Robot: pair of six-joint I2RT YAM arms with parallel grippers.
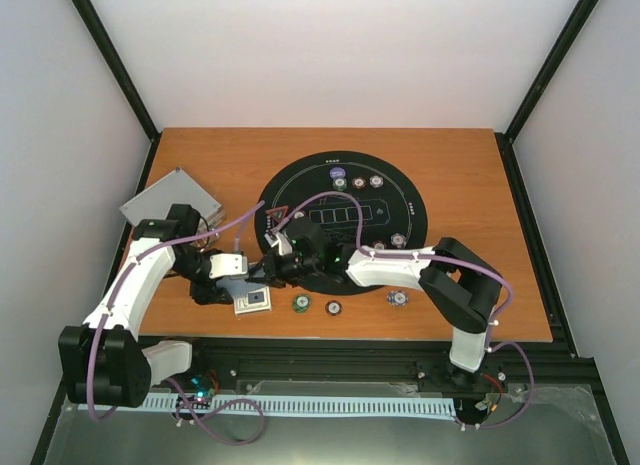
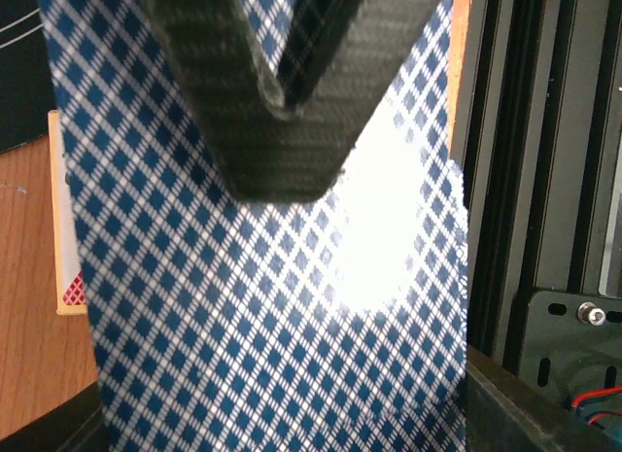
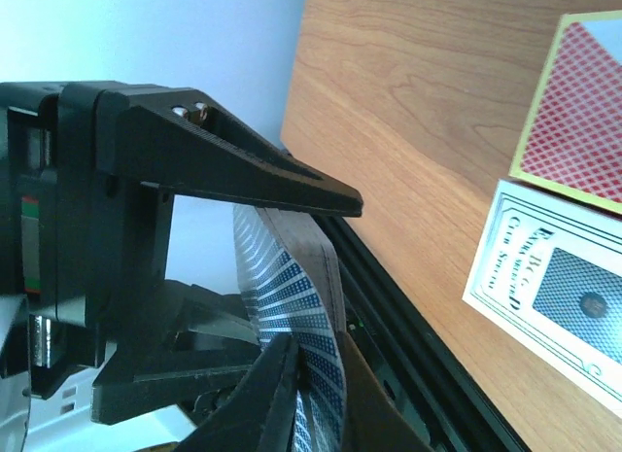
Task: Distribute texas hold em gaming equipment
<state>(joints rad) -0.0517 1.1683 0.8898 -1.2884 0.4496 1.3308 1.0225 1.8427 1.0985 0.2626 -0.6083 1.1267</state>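
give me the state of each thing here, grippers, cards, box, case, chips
left gripper, shut on the card deck
card deck, held off the table, blue diamond backs showing
right gripper, set around the deck's bent edge, grip unclear
card box, lying flat on the table
silver case, at the far left, open or shut unclear
near chips, three lying flat on bare wood, apart
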